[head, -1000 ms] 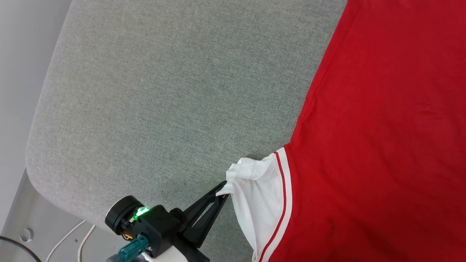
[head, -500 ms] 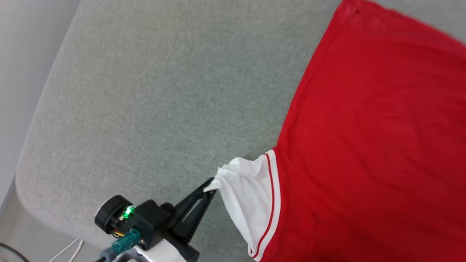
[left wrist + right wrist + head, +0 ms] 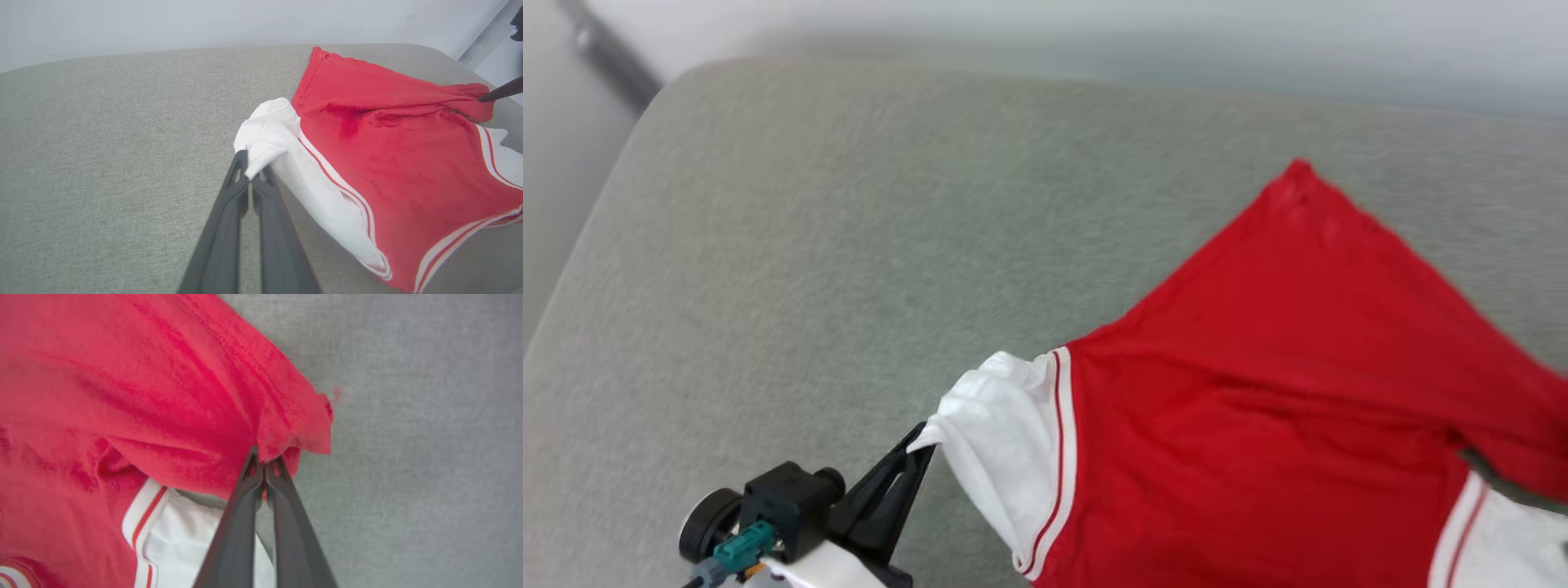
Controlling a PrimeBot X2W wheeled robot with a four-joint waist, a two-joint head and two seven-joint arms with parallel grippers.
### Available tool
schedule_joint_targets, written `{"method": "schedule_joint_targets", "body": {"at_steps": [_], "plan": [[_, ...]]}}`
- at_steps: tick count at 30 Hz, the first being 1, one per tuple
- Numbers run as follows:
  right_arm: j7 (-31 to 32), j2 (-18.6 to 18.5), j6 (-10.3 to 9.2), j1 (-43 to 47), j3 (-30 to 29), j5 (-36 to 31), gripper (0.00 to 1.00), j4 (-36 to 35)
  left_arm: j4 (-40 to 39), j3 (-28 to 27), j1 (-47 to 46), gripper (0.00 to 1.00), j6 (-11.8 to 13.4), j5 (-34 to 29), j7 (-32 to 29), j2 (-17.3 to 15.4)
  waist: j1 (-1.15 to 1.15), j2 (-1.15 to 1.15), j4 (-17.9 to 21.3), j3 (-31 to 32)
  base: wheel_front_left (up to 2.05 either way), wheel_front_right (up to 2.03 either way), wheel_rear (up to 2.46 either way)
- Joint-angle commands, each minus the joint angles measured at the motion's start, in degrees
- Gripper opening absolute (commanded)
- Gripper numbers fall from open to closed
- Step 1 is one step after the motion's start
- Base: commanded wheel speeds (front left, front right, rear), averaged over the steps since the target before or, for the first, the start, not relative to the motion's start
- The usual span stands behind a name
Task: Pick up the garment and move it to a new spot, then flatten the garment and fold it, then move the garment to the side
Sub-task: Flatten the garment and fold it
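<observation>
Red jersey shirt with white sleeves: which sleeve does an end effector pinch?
The white sleeve on the robot's left, pinched by the left end effector; the right end effector grips red fabric instead.

Soft matt cloth garment on coarse woven grey upholstery.

Grey fabric cushion w/ rounded corners. Red garment w/ white sleeves lies on its right part, edges bunched.
</observation>
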State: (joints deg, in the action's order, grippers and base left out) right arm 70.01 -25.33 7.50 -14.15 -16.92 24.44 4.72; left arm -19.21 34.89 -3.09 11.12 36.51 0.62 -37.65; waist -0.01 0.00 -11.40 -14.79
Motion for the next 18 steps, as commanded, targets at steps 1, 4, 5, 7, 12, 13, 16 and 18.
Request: {"method": "schedule_joint_targets", "body": {"at_steps": [1,4,5,7,12,13,16,18], "plan": [[-0.47,0.18,-0.02,2.19,0.38,0.37,0.0,-1.13,0.31,-0.24,1.14,0.0,0.27,0.37,0.48,-0.38,0.01,0.0,3.79,3.85,0.0,0.0,0.0],[-1.46,1.03,-0.02,7.23,0.59,1.64,0.0,-3.66,1.36,-0.34,2.19,0.0,0.31,0.9,0.93,-0.68,0.01,0.0,5.09,5.72,0.0,0.0,0.0],[-1.88,1.61,-0.02,8.74,0.34,2.14,0.0,-4.69,1.72,-0.42,2.55,0.0,0.37,1.12,1.16,-0.67,0.01,0.0,5.49,6.24,0.0,0.0,0.0],[-2.58,2.46,-0.02,11.93,-0.09,2.98,0.0,-6.56,2.43,-0.45,3.17,0.0,0.38,1.42,1.51,-0.68,0.01,0.0,6.12,7.1,0.0,0.0,0.0],[-4.64,5.54,-0.02,19.71,-1.63,4.6,0.0,-10.02,4.42,-0.46,4.37,0.0,0.51,2.05,2.97,0.28,0.01,0.0,6.93,8.8,0.0,0.0,0.0],[-5.03,6.34,-0.02,21.13,-1.86,5.03,0.0,-10.3,4.76,-0.56,4.5,0.0,0.61,2.29,3.28,0.53,0.01,0.0,7.07,9.04,0.0,0.0,0.0],[-6.23,9.0,-0.02,23.64,-2.91,7.17,0.0,-9.97,5.67,-0.69,4.92,0.0,0.81,2.72,4.06,1.13,0.01,0.0,7.36,9.46,0.0,0.0,0.0],[-6.54,9.42,-0.02,24.88,-2.67,7.28,0.0,-9.56,6.23,-0.7,4.9,0.0,0.88,2.69,4.24,1.2,0.01,0.0,7.47,9.7,0.0,0.0,0.0]]}}
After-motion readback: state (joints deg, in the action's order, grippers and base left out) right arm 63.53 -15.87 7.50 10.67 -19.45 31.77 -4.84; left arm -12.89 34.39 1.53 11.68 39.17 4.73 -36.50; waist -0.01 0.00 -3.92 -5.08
